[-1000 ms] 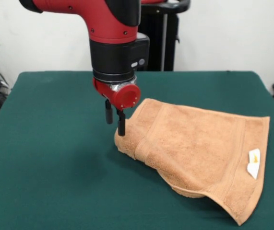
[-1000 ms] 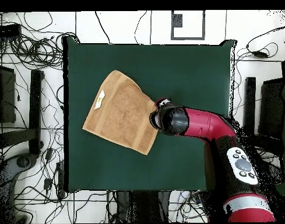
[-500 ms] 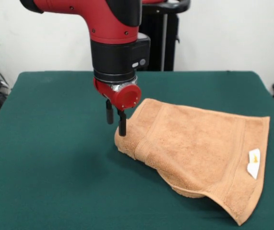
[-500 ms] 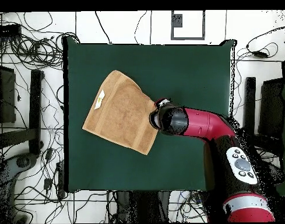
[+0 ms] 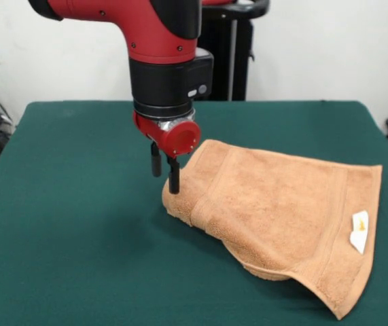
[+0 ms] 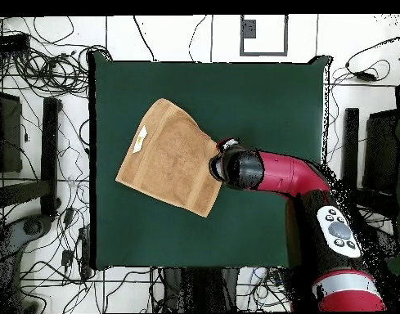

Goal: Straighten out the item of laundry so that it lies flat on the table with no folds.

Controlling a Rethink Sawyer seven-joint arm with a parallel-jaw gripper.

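Towel (image 5: 282, 210) underside hidden beneath fold; hand (image 5: 164, 178) beside edge.

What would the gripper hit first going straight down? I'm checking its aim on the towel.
Probably the towel's folded left edge; the gripper hangs open right at it, perhaps partly over the table.

Orange-tan towel (image 5: 282, 210) lies folded double on the green table (image 5: 64, 224), white label (image 5: 359, 231) up.

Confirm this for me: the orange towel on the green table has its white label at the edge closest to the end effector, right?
Not quite. The front view shows the white label at the towel's edge farthest from the end effector, which hangs over the opposite, folded end. The table is green.
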